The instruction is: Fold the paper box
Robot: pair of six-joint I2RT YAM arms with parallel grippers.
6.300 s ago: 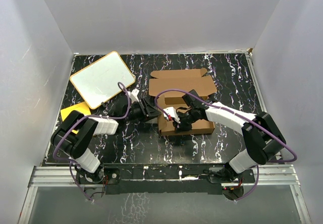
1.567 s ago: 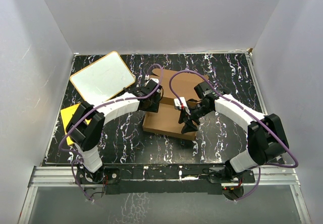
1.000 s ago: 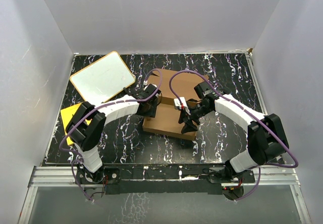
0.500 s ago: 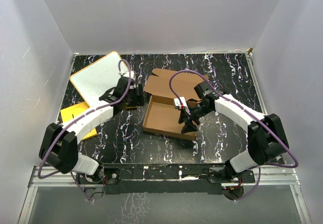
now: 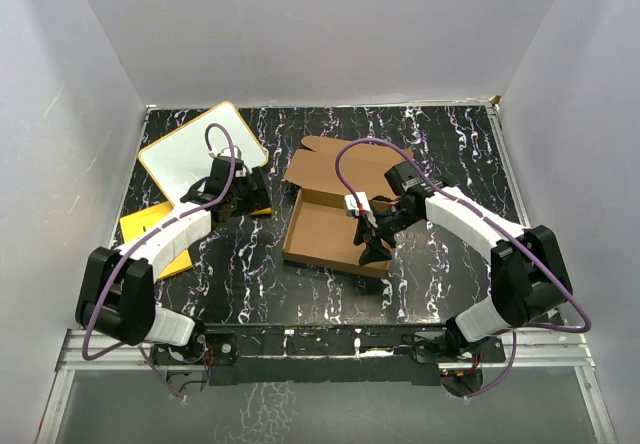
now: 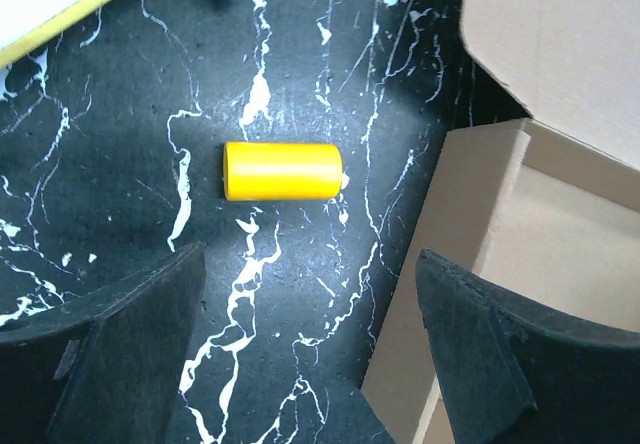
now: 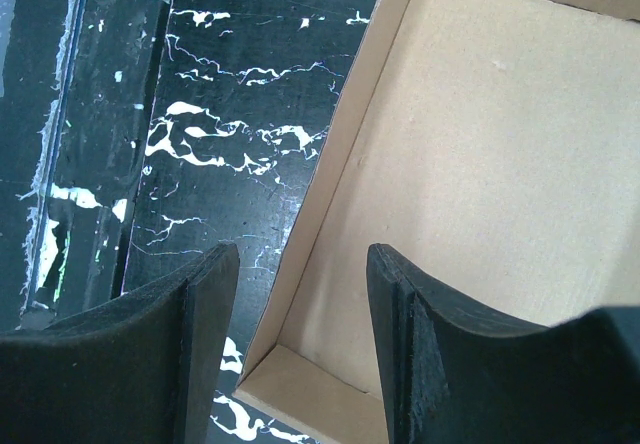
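The paper box [image 5: 325,229] is a shallow brown cardboard tray in the middle of the table, its lid [image 5: 340,162] hinged open and lying back behind it. My right gripper [image 5: 368,248] hangs open over the tray's near right corner. In the right wrist view its fingers [image 7: 205,344] straddle a side wall of the box [image 7: 340,194] without touching it. My left gripper [image 5: 258,200] is open and empty, left of the box. In the left wrist view, the box's corner [image 6: 500,214] lies beside the right finger.
A white board with an orange rim [image 5: 195,152] lies at the back left, partly under my left arm. A flat orange-yellow sheet [image 5: 138,227] lies nearer, at the left edge. A short yellow cylinder [image 6: 283,170] lies on the black marbled table [image 6: 120,164] ahead of my left gripper.
My left arm has drawn back leftward off the box and its jaws have opened wider. The lid still lies open at the back. The right gripper has risen and opened.
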